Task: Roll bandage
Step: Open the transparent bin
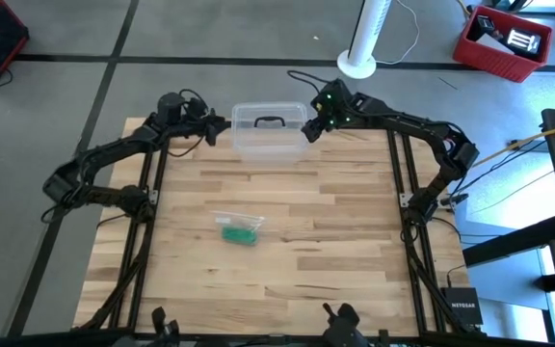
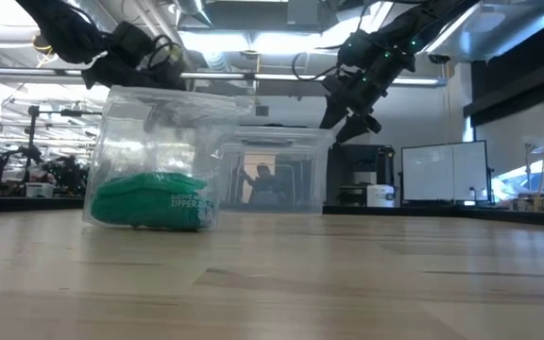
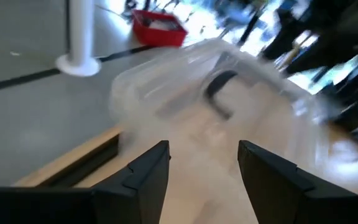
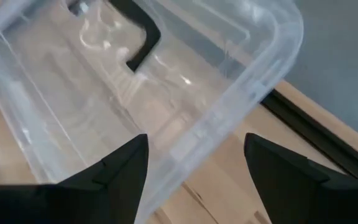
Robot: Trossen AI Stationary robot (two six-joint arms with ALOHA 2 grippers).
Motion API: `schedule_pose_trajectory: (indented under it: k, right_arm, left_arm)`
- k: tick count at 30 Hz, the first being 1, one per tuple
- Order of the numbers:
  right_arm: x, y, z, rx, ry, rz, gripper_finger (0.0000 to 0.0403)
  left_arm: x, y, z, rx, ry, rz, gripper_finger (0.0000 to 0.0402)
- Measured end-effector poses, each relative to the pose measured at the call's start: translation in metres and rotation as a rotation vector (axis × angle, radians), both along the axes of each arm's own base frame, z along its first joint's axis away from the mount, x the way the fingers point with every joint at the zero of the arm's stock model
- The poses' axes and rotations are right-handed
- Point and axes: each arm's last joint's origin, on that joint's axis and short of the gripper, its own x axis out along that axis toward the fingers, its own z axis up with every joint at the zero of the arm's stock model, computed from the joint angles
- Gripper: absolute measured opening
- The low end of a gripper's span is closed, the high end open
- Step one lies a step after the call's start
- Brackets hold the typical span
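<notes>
The teal-green bandage point(image 1: 241, 233) lies bunched inside a clear zipper bag point(image 1: 237, 222) that rests on the wooden table near its middle. It also shows in the low view point(image 2: 149, 202). My left gripper point(image 1: 222, 125) is open and empty in the air at the far edge, just left of a clear plastic box point(image 1: 269, 130). In its wrist view point(image 3: 204, 149) the box is ahead of the fingers. My right gripper point(image 1: 308, 129) is open and empty above the box's right end, whose corner point(image 4: 253, 68) shows beyond the fingers. Both are far from the bandage.
The clear box with a lid and a dark handle point(image 1: 270, 122) stands at the table's far edge between the two grippers. The arms' black frames point(image 1: 147, 202) run along both sides of the table. A white pole base point(image 1: 356, 66) and a red crate point(image 1: 504, 40) stand on the floor beyond.
</notes>
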Motion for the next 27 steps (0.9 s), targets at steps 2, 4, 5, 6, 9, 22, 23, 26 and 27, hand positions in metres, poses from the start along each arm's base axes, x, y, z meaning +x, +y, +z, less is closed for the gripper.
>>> schedule_pose_trajectory:
  k: [2,4,5,6,9,22,23,26,27]
  right_arm:
    - [-0.001,0.001,-0.001,0.004,0.021,0.000,0.0266]
    - [-0.001,0.000,-0.002,-0.004,0.027,-0.005,0.0266]
    - [-0.001,0.000,-0.002,-0.008,0.027,-0.004,0.0266]
    - [-0.001,0.000,-0.002,-0.011,0.028,-0.004,0.0266]
    - [0.004,0.001,-0.002,-0.023,0.014,0.006,0.0266]
    - [0.013,0.001,-0.010,0.026,-0.018,0.006,0.0266]
    - [0.013,0.002,-0.010,0.026,-0.019,0.005,0.0266]
    - [0.010,0.004,-0.006,0.029,-0.019,0.005,0.0266]
    - [0.010,0.005,-0.005,0.027,-0.022,0.006,0.0266]
  left_arm:
    - [0.000,0.002,-0.006,0.003,0.058,0.038,0.0182]
    - [0.001,0.004,-0.012,-0.015,0.079,0.050,0.0182]
    - [0.001,0.005,-0.014,-0.020,0.081,0.049,0.0182]
    - [0.003,0.006,-0.015,-0.028,0.079,0.038,0.0182]
    - [0.008,0.005,-0.021,-0.067,0.069,-0.008,0.0182]
    - [0.016,0.002,-0.024,-0.093,0.055,-0.041,0.0182]
    - [0.017,0.002,-0.024,-0.095,0.053,-0.045,0.0182]
    - [0.018,0.001,-0.023,-0.093,0.046,-0.057,0.0182]
    - [0.017,0.000,-0.022,-0.090,0.042,-0.059,0.0182]
